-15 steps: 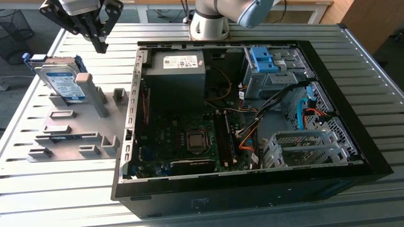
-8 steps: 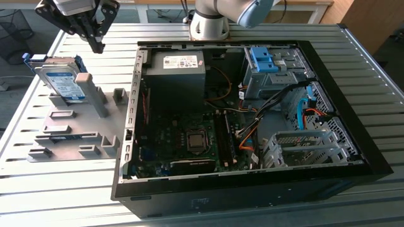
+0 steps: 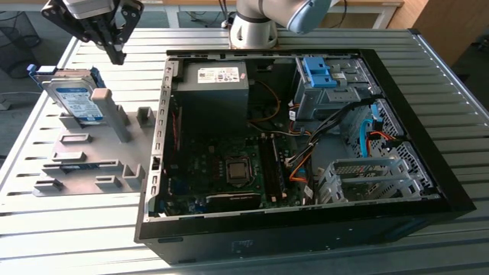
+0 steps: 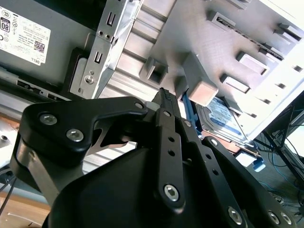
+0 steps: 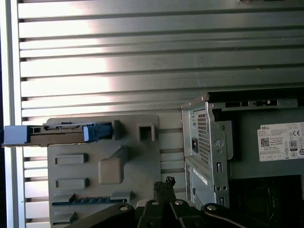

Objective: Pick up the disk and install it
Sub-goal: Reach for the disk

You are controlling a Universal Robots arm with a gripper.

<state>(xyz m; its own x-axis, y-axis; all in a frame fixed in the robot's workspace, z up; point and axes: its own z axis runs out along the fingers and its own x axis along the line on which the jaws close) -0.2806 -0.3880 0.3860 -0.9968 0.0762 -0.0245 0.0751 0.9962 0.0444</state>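
The disk [image 3: 74, 97] was found standing on its short edge in a slot at the far end of the grey fixture [image 3: 91, 166], on the exterior view's left of the slatted table [image 3: 68, 240]. Its broad labelled face was turned toward the exterior camera, and it was framed by a blue bracket. In the first wrist view the disk [image 5: 57, 134] was seen edge-on as a thin bar. From this its width was judged to run along the table slats, with one end pointing at the computer case [image 3: 450, 200].

The gripper [image 3: 118, 56] was seen above the disk and toward the end nearer the case, clear of it and not touching. Its fingers were drawn together on nothing in the exterior view and in both wrist views. The disk was therefore judged to lie below the gripper and slightly toward the exterior view's left. With one arm on the rig, no choice of arm was called for.

A white-and-blue label was seen on the disk's face. In the second wrist view part of it [image 4: 225, 116] could be seen beyond a fixture post, but its print could not be made out. A white sticker [image 3: 219, 75] with small print and code marks was seen on the grey power-supply box [image 3: 214, 100] inside the open case. A bare blue bracket [image 3: 317, 71] sat in the drive bay beyond it.
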